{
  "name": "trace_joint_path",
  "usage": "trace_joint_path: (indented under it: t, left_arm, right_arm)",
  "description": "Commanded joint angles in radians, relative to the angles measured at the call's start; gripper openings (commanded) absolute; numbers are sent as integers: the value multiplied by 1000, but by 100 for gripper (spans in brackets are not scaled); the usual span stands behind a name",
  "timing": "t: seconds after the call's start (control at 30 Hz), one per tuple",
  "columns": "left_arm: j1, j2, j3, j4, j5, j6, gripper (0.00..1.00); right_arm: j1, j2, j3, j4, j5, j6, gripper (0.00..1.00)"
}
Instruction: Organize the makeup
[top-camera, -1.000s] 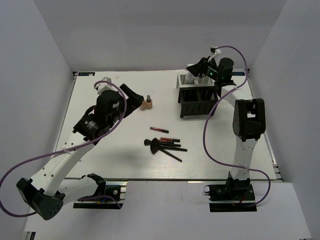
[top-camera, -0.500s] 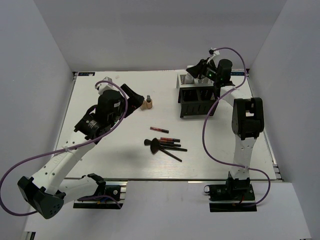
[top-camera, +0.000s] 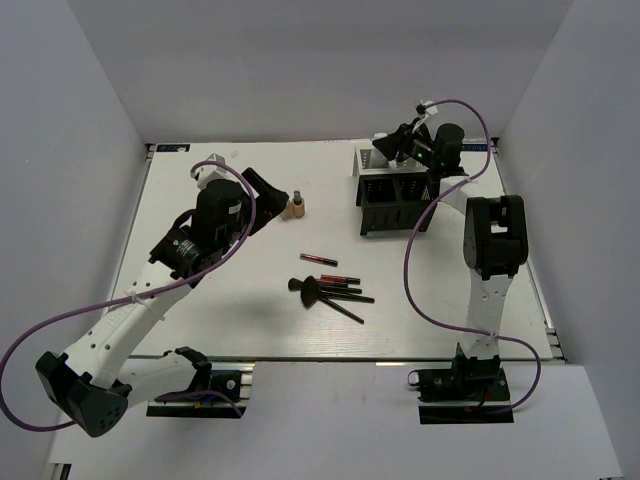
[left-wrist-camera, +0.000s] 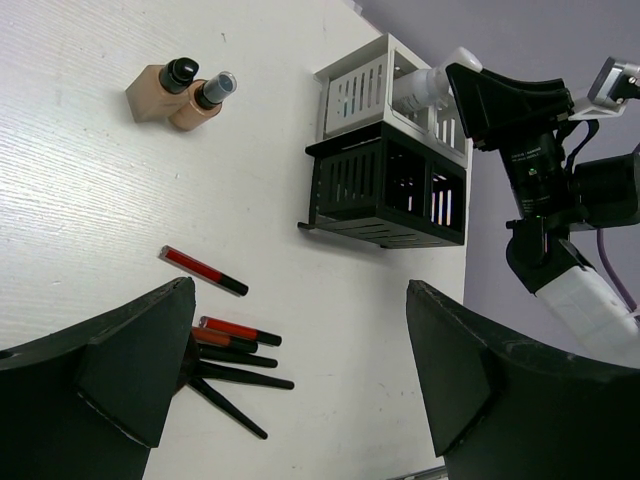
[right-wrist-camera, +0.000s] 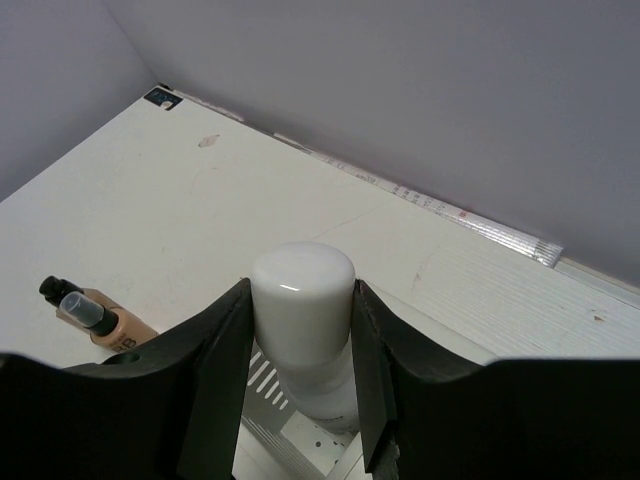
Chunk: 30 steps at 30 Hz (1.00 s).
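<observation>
My right gripper (top-camera: 392, 146) is shut on the white cap of a clear bottle (right-wrist-camera: 303, 300). It holds the bottle upright over the white mesh compartment (right-wrist-camera: 290, 425) at the back of the organizer; the bottle also shows in the left wrist view (left-wrist-camera: 425, 88). My left gripper (top-camera: 262, 198) is open and empty above the table, just left of two tan dark-capped bottles (top-camera: 294, 207) standing together. A red and black lip gloss tube lies alone mid-table. More lip gloss tubes and black brushes (top-camera: 330, 292) lie in a pile below it.
The black mesh compartment box (top-camera: 400, 200) stands at the back right, with the white mesh part (top-camera: 372, 162) behind it. White walls close in the table on three sides. A purple cable hangs from each arm.
My right wrist has turned slightly with the bottle still held over the white compartment. The left arm has barely moved.
</observation>
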Motion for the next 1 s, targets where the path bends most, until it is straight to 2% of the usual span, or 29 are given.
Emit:
trace_joint_path:
  t: [0.0,0.5,0.7,0.97]
  left_arm:
    - [-1,-4,-2,-7,-1,-1,96]
    - [-1,1,-2,-7,2,-3,96]
    - [-1,13,10,-17,9,-4,96]
    - [-1,33,37,-43,9,-4,96]
  right_arm:
    - [3,-16,-19,80,-10,-31,31]
    - [1,-70,-114,172,-18,-63,35]
    - [1,-82,-150,212,-17,-81,45]
    - [4,-77,-168,267,-6,-118,54]
